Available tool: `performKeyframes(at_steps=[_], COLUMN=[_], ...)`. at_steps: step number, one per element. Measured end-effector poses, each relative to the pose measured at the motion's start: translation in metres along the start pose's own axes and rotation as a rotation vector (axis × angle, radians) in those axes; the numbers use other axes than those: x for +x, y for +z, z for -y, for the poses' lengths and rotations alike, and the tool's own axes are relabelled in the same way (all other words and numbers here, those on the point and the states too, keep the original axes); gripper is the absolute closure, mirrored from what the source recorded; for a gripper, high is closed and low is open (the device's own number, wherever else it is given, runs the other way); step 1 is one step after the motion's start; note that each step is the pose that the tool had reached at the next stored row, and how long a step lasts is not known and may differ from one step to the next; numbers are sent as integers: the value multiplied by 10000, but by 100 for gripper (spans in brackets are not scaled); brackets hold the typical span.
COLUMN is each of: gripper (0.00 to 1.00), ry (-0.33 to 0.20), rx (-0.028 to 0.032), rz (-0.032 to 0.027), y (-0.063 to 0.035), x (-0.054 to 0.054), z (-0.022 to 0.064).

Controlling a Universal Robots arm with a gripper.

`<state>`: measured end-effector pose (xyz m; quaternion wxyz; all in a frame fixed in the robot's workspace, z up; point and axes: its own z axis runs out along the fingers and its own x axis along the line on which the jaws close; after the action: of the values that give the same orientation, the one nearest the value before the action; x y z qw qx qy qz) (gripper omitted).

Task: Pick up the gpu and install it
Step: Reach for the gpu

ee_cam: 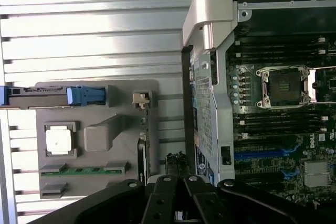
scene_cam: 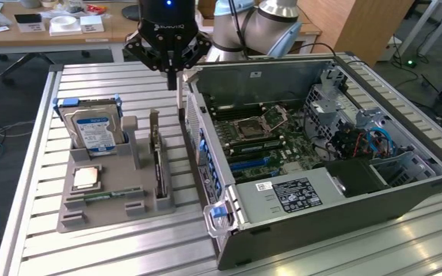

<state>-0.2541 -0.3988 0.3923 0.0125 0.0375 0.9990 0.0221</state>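
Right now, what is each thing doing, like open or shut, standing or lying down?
tool, shut, seemingly empty, hovering
gpu, standing on edge in the grey tray, untouched
hard drive, standing upright in the tray
CPU chip, lying flat in the tray
RAM stick, resting in its tray slot
computer case, on its side, panel off

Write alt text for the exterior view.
A shut black robot gripper hangs over the gap between a grey parts holder and an open computer tower case. The thin dark gpu card stands on edge in the holder, untouched.
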Motion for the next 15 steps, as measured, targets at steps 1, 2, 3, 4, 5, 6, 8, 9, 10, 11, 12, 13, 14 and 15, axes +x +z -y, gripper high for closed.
performKeyframes(at_steps=[1,2,3,4,5,6,8,9,10,11,12,13,14,15], gripper=[89,89,89,89,89,89,89,89,89,89,89,89,89,89], ry=[-1,-1,-1,0,-1,-1,-1,-1,-1,-1,-2,-2,-2,-1], rx=[0,0,-1,0,0,0,-1,-1,0,0,-1,-1,0,0], rz=[0,0,0,0,0,0,1,1,0,1,1,1,0,0], y=[0,0,0,-1,-1,-1,-1,-2,-2,-2,-2,-2,-3,-3], x=[10,20,32,43,54,66,87,97,107,113,113,113,114,119], z=[1,2,2,3,4,5,6,7,8,8,8,8,9,9])
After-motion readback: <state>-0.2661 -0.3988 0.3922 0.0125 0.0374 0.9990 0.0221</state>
